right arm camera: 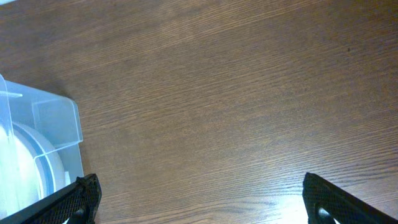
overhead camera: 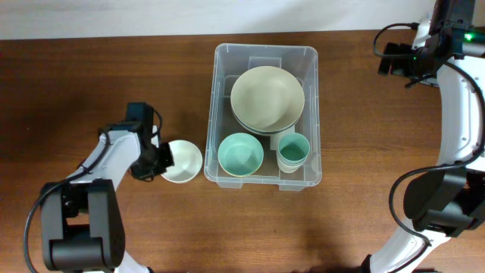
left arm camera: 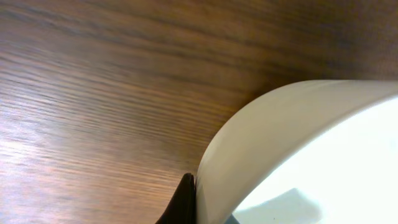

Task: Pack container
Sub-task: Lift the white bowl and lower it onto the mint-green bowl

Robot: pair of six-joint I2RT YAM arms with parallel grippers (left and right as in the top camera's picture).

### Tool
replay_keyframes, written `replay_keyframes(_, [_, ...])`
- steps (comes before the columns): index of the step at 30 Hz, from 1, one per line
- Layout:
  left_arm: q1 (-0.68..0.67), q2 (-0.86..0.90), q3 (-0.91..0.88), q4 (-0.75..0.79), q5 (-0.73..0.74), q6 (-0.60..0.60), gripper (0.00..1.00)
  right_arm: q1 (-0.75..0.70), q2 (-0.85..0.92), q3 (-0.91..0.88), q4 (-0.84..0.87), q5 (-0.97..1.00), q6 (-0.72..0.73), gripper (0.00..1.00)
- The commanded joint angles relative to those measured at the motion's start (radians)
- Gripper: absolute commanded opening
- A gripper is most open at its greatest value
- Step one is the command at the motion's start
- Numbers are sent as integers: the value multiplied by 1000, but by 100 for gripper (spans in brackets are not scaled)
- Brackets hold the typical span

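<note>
Wooden table (overhead camera: 91, 76) carries the container (overhead camera: 265, 50) at its middle, nearer the far edge. Just beside its left wall, the left gripper (overhead camera: 163, 161) pinches the rim of a white bowl (overhead camera: 182, 161) — the right gripper (right arm camera: 202, 208) gapes wide, empty, near the far right corner.

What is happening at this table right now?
A two-arm robot is packing a clear container. Inside it are a large cream bowl, a teal bowl and a teal cup. The left gripper is shut on the rim of a small white bowl, which sits on the table just left of the container. The right gripper hangs open, away from the container, holding nothing.
</note>
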Motion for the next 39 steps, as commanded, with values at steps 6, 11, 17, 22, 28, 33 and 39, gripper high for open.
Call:
replay_keyframes(6, [26,-138,302,-153,-15,-2,1,-5,-10,9,0,8,11,99])
replay_keyframes(11, [-89,-283,358,-160,58,-2,1,-5,-10,9,0,8,11,99])
replay_keyframes(17, [-323,-298,358,-160,61,-3,1,-5,-10,9,0,8,11,99])
replay_keyframes(22, [-480,-239,358,-150,16,-19,1,-5,-10,9,0,8,11,99])
replay_keyframes(28, [-523,-153,358,-150,-11,-22,1,-5,-10,9,0,8,11,99])
replay_keyframes(33, [-522,-96,358,-145,-12,-22,1,-5,-10,9,0,8,11,99])
replay_keyframes(39, [-522,-94,358,-139,-64,-68,1,-5,-10,9,0,8,11,99])
